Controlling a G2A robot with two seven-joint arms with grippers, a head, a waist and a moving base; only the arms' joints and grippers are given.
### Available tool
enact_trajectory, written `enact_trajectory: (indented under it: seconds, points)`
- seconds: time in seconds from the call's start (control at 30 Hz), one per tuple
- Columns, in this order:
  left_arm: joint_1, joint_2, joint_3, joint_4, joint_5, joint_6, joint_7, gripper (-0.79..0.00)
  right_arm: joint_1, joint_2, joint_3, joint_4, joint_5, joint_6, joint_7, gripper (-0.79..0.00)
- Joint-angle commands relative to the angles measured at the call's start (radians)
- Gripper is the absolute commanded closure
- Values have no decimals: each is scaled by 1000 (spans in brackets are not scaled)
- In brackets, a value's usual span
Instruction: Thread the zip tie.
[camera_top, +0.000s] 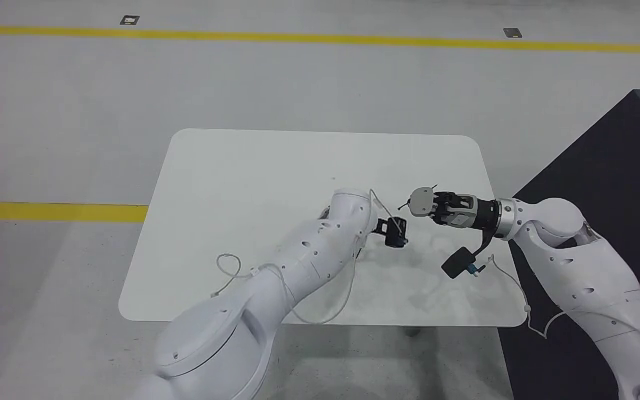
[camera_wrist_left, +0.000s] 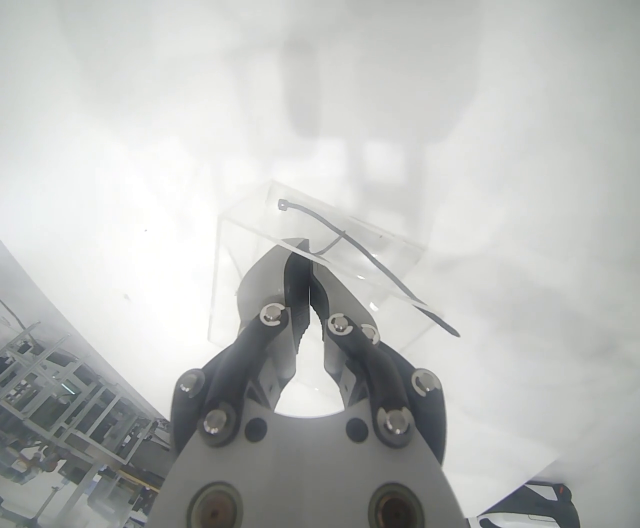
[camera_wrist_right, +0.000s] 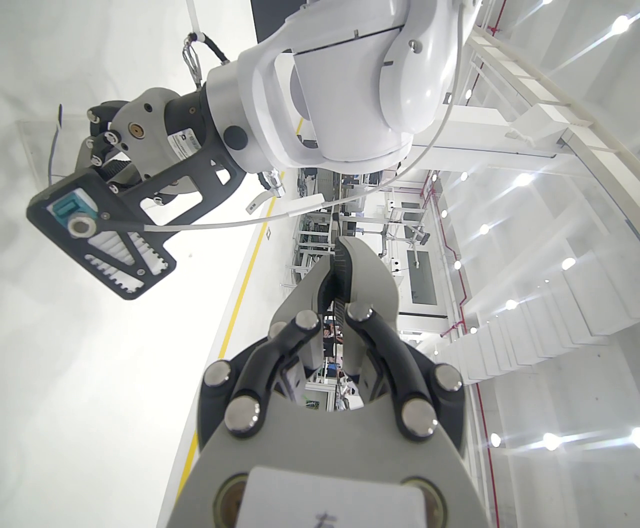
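Threading looks unstarted: left gripper (camera_wrist_left: 302, 250) is shut beside a zip tie (camera_wrist_left: 345, 233), while right gripper (camera_wrist_right: 339, 246) (closed, holding another) should keep its hold.

**White table on a grey floor with yellow lines**

A white table (camera_top: 250, 190) with rounded corners stands on a pale grey floor (camera_top: 80, 120). One yellow line (camera_top: 300, 38) crosses the floor beyond the table. Another yellow stripe (camera_top: 70, 212) runs up to the table's left side. A small dark square marker (camera_top: 130, 19) and a second marker (camera_top: 512, 32) lie near the far line. A black surface (camera_top: 600, 150) lies at the table's right. Metal racks (camera_wrist_left: 60, 380) stand in the room behind.
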Motion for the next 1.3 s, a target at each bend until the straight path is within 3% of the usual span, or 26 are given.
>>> enact_trajectory:
  seconds: [0.0, 0.47, 0.57, 0.73, 1.03, 1.27]
  points:
    - [0, 1, -1, -4, 11, 14, -4, 0, 0, 0, 0, 0, 0, 0, 0, 0]
    - [47, 38, -6, -99, 119, 77, 15, 0, 0, 0, 0, 0, 0, 0, 0, 0]
    - [50, 42, -14, -124, 128, 67, -34, -132, 0, 0, 0, 0, 0, 0, 0, 0]
    - [61, 47, -28, -144, 131, 66, -59, -200, 0, 0, 0, 0, 0, 0, 0, 0]
    - [72, 49, -80, -164, 75, 80, -163, -182, 0, 0, 0, 0, 0, 0, 0, 0]
    - [91, 53, -150, -208, -12, 158, -334, -129, 0, 0, 0, 0, 0, 0, 0, 0]
